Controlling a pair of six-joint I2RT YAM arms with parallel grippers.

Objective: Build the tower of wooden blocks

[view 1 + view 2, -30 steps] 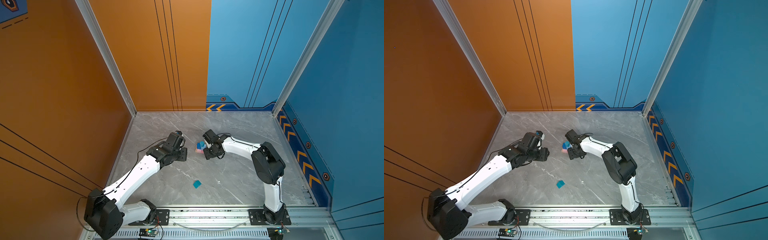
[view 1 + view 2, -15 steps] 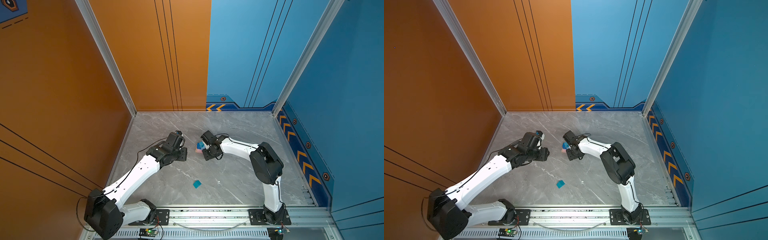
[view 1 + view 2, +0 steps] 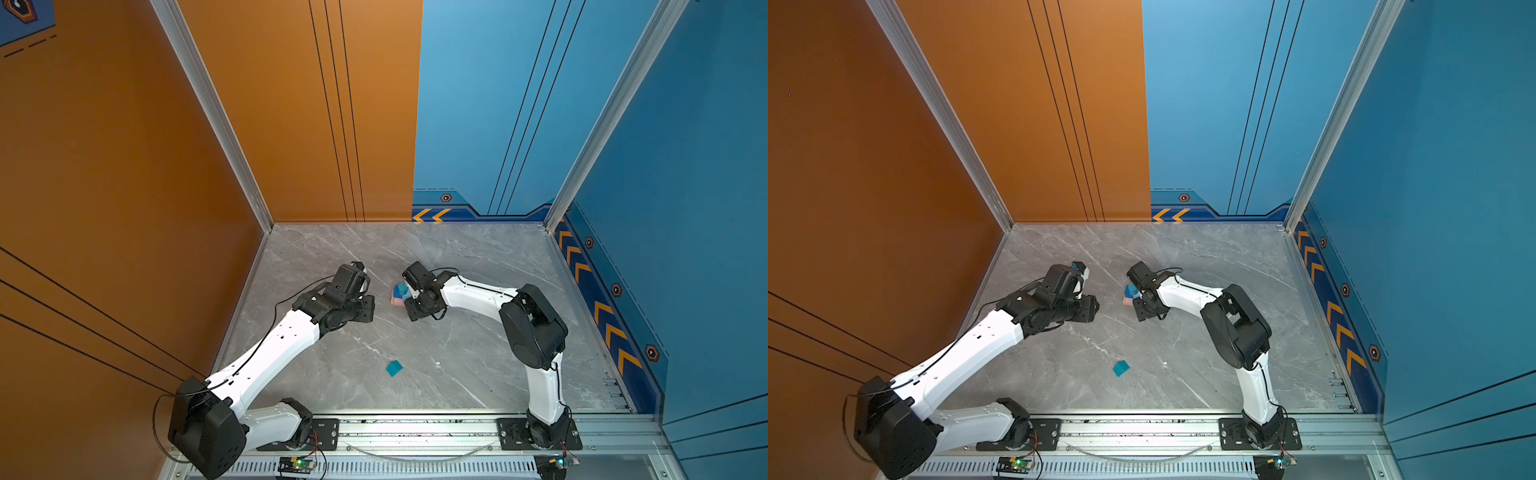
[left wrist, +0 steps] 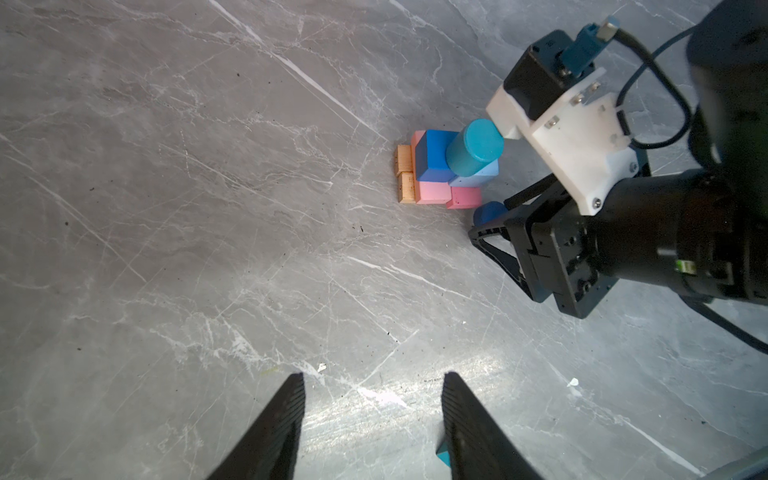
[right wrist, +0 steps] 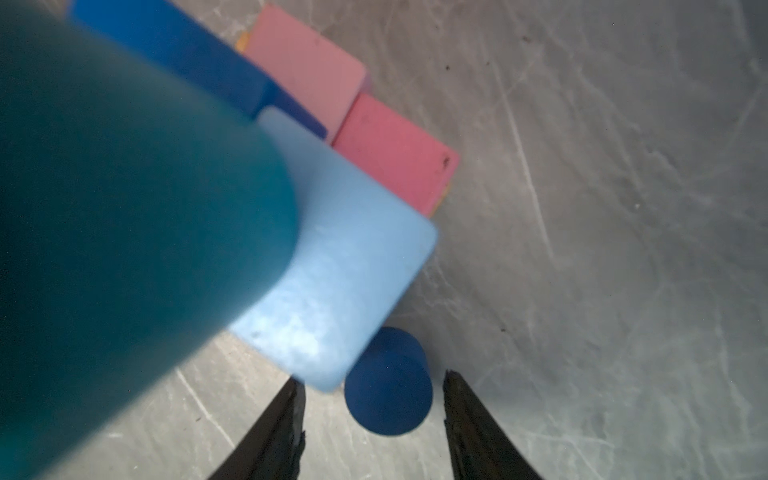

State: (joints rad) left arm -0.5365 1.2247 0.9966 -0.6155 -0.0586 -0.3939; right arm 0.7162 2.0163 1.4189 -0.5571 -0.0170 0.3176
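Observation:
The wood block tower point(image 3: 400, 294) point(image 3: 1129, 294) stands mid-floor. The left wrist view shows two tan bars point(image 4: 405, 174) at the bottom, pink bars point(image 4: 432, 193) across them, a dark-blue cube point(image 4: 434, 156) and a light-blue cube point(image 4: 478, 176) above, and a teal cylinder point(image 4: 473, 145) on top. A dark-blue cylinder point(image 5: 388, 382) point(image 4: 488, 212) stands on the floor beside the tower, between the fingers of my right gripper point(image 5: 374, 378), with a gap on each side. The left gripper point(image 4: 374, 375) point(image 3: 368, 309) is open and empty, left of the tower. A teal cube point(image 3: 394, 368) point(image 3: 1120, 368) lies alone nearer the front.
Orange wall point(image 3: 124, 208) on the left, blue walls point(image 3: 685, 208) behind and on the right. A metal rail point(image 3: 415, 432) with both arm bases runs along the front edge. The grey marble floor point(image 3: 478, 353) is bare around the tower and the teal cube.
The right gripper has shifted slightly left, closer to the tower. The left arm and the blocks have not moved.

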